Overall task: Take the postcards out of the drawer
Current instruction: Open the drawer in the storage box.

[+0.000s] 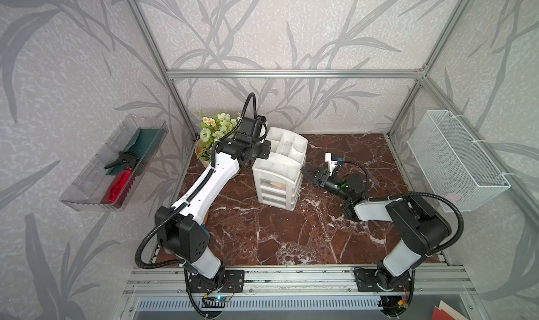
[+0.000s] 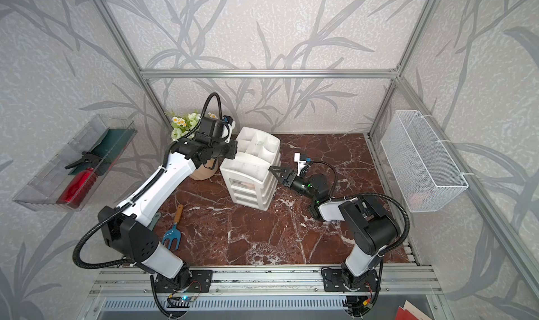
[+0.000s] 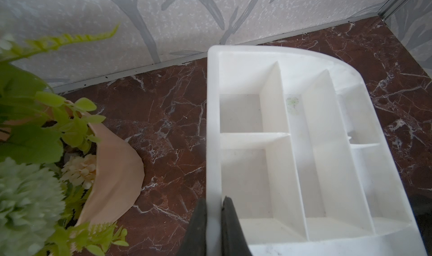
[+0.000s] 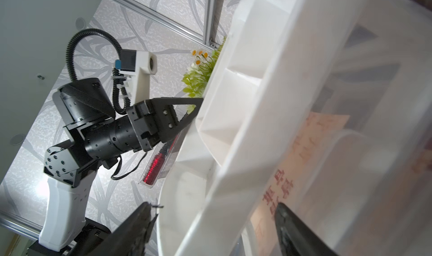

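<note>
Nearest the rig's front edge a blue garden fork (image 2: 174,226) lies on the marble tabletop (image 1: 262,239), well apart from the work. Further in, the right gripper (image 4: 214,205) has its jaws spread wide at the upper front corner of the desk organiser (image 1: 274,165). In the right wrist view one finger sits outside the white frame and the other over the see-through front of the top drawer (image 2: 237,182); it grips nothing. The postcards (image 4: 304,154) are inside that drawer. One beige card with red-brown characters shows through the plastic; how many lie under it cannot be told. The drawer looks pushed home, not yet pulled out. Beyond, the left gripper (image 3: 214,200) is clamped on the organiser's side wall — a bracing hold, it seems — with the flower pot (image 3: 117,173) just beside it by the back wall. So the step in hand appears to be opening the drawer. The next move calls for the right jaws to settle on the drawer's pull and close, then draw it straight out along its runners while the left keeps the organiser from sliding or tipping.
</note>
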